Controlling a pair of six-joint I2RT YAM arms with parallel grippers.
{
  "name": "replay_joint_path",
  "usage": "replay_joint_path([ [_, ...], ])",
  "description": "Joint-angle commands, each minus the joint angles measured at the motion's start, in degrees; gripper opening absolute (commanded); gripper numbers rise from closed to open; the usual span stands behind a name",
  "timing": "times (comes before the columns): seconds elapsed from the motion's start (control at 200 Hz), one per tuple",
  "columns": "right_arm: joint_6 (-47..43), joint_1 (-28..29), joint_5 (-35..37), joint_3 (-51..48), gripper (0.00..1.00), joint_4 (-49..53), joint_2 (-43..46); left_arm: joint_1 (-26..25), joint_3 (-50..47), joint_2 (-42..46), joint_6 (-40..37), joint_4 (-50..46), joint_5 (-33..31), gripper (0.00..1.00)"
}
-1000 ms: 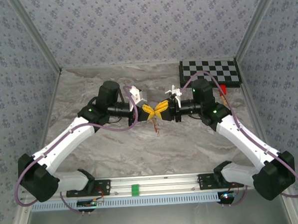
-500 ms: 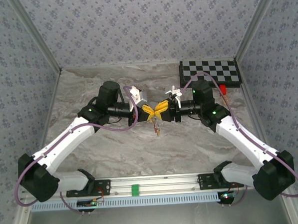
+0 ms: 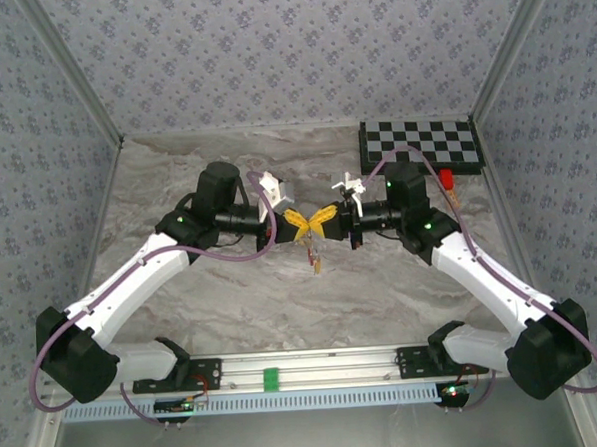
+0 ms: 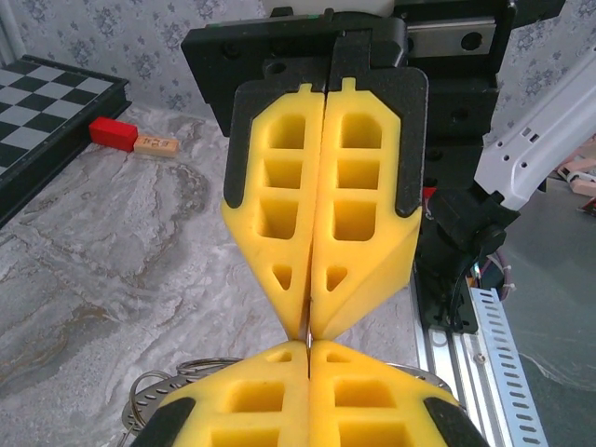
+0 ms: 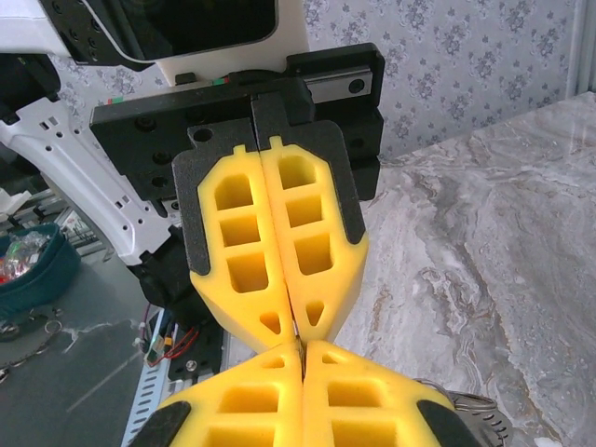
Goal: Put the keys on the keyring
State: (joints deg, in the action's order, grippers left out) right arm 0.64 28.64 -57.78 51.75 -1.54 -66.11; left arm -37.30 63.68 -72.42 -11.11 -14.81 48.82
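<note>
I am pressing my left gripper (image 4: 308,352) fully closed, and my right gripper (image 4: 307,321) likewise, the two meeting tip against tip above the marble table (image 3: 382,291). The keyring (image 4: 147,389) is showing as wire loops just under my left fingers (whether pinched, I cannot tell). Something small and orange-tan, perhaps the keys (image 3: 317,265), is dangling below the meeting point.
</note>
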Motion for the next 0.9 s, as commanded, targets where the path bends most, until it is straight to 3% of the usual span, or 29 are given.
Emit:
replay_joint_path([
  [0.0,1.3,1.4,-1.4,-0.1,0.00,0.8,-1.8,-0.6,1.3,1.7,-0.1,5.4,3.3,0.00],
  [0.24,1.3,1.2,0.5,-0.7,0.00,0.0,-0.5,-0.6,0.8,2.1,-0.1,5.6,3.0,0.00],
  [0.36,4.3,0.5,2.1,-2.8,0.00,-5.1,1.1,-0.5,0.6,2.3,0.8,6.6,2.6,0.23],
  [0.53,11.8,-1.1,5.4,-9.4,0.00,-23.5,4.1,-0.2,-1.9,4.5,5.8,13.2,0.5,0.40],
  [0.69,18.5,-1.3,10.3,-15.0,0.00,-42.6,4.9,-0.1,-5.5,7.1,11.8,22.1,-2.9,0.41],
  [0.895,26.5,-1.4,15.2,-17.3,0.00,-59.1,3.1,0.5,-9.3,8.5,17.1,28.9,-7.7,0.43],
])
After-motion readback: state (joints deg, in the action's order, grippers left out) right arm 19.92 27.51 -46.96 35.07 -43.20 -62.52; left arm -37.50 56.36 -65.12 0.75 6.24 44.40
